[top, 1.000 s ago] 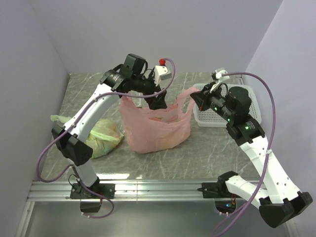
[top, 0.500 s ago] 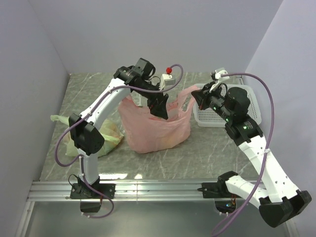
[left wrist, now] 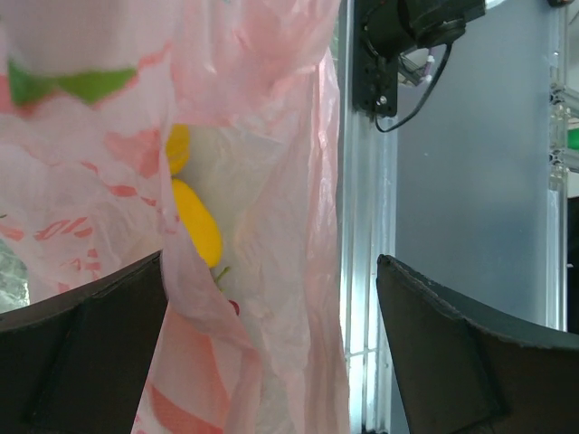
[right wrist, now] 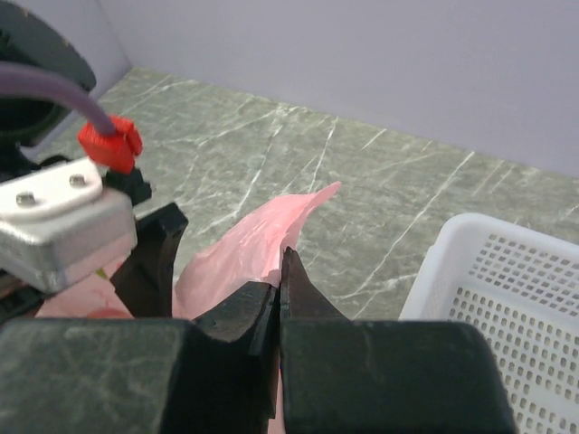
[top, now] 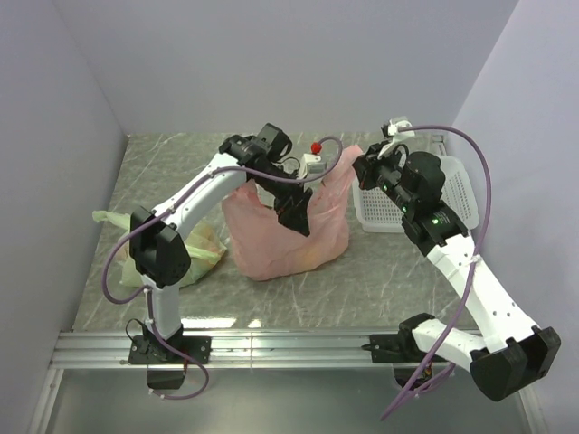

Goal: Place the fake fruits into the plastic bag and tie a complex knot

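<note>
The salmon-pink plastic bag (top: 285, 237) stands mid-table, its right handle (top: 339, 172) pulled up taut. My right gripper (top: 363, 168) is shut on that handle; in the right wrist view the jaws (right wrist: 281, 264) pinch the pink strip (right wrist: 258, 242). My left gripper (top: 298, 215) hangs open at the bag's mouth, tilted nearer level than straight down. In the left wrist view its fingers (left wrist: 86, 357) stand wide apart, with loose bag film (left wrist: 271, 226) between them. Yellow fake fruits (left wrist: 199, 231) show through the film, with a dark red bit (left wrist: 234, 307) beside them. The knot is out of view.
A pale green bag (top: 185, 246) lies left of the pink one, beside the left arm. A white perforated basket (top: 412, 210) sits at the right, under the right arm. Purple walls close the back and sides. An aluminium rail (top: 298, 344) runs along the near edge.
The right gripper has kept hold of the handle, stretching it upright. The left gripper has shifted right and toward the bag's near side, still open.
</note>
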You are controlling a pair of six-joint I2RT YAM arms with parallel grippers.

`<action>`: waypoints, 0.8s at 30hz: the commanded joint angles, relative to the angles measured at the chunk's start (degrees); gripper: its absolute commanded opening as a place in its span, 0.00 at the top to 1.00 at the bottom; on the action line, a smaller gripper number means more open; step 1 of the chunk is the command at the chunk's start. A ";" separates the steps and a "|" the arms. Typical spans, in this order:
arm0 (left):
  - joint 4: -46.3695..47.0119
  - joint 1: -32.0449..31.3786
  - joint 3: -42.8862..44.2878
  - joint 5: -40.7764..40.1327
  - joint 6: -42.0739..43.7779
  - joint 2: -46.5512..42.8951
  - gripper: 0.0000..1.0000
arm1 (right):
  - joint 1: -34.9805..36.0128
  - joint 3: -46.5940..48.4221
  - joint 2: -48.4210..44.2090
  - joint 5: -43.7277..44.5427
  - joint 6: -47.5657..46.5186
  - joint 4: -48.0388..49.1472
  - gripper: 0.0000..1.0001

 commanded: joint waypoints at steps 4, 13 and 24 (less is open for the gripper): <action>8.21 -0.33 -4.80 -3.67 -3.00 -5.31 0.13 | 0.28 1.68 -0.26 2.70 1.33 4.42 1.00; 5.58 2.21 -7.62 1.23 2.26 -4.70 0.99 | -1.38 8.18 0.53 -13.72 -0.68 -9.98 0.68; -3.02 3.53 -6.05 7.29 13.07 -4.62 0.99 | -12.29 3.89 -6.84 -40.10 -23.68 -28.89 0.02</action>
